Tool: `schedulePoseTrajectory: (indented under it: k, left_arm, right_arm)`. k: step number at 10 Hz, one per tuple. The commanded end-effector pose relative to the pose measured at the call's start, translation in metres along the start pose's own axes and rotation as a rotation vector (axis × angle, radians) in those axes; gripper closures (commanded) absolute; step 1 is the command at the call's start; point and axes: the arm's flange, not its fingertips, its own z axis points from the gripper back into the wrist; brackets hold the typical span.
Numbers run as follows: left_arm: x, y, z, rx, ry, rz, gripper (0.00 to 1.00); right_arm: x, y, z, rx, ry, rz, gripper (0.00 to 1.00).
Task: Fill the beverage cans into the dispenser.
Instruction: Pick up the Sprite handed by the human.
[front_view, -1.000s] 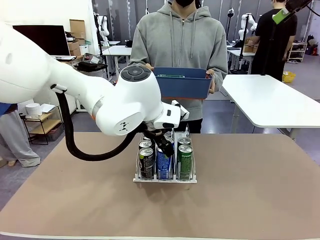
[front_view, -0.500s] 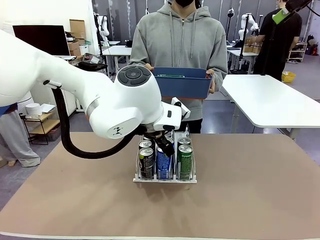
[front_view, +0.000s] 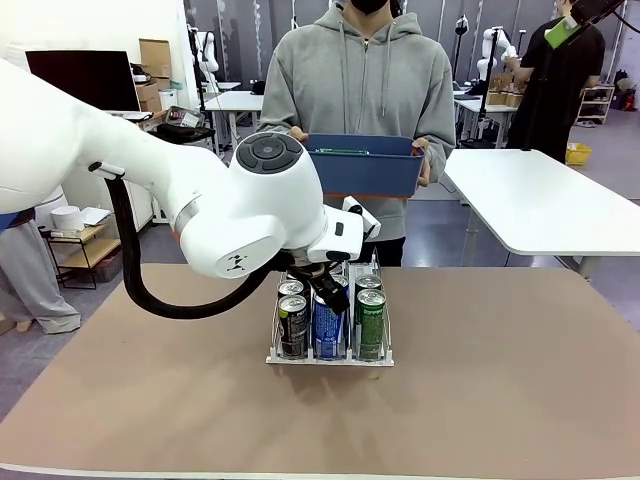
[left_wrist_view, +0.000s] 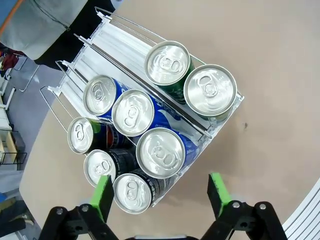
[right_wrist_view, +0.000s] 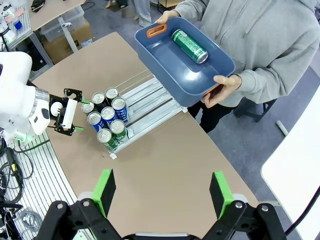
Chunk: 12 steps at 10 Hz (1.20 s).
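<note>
My left gripper (left_wrist_view: 160, 187) hangs wide open and empty over the rack (left_wrist_view: 107, 55). The cans (left_wrist_view: 132, 112) crowd its front lip, and I judge the lanes slope that way. My right gripper (right_wrist_view: 162, 187), also spread and empty, waits high. The person holds out a bin (right_wrist_view: 200, 75) offering one green can (right_wrist_view: 189, 46).

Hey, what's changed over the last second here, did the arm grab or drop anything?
The left arm rose a little at picture left. The left gripper barely shifted and hangs open above the beverage cans in the dispenser. Nothing was taken hold of or let go. The cans, the dispenser and the blue bin the person holds stayed as they were.
</note>
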Motion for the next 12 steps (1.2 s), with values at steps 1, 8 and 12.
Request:
schedulePoseTrajectory:
  k: [1, 8, 12]
  left_arm:
    - [0.002, 0.004, 0.001, -0.012, 0.002, -0.002, 0.0]
    - [0.002, 0.004, 0.001, -0.012, 0.002, -0.002, 0.0]
    - [-0.025, 0.049, 0.117, -0.094, -0.058, -0.038, 0.0]
  right_arm:
    - [-0.001, 0.001, 0.0, 0.006, -0.001, -0.013, 0.0]
    - [-0.001, 0.001, 0.0, 0.006, -0.001, -0.013, 0.0]
    - [-0.001, 0.001, 0.0, 0.006, -0.001, -0.013, 0.0]
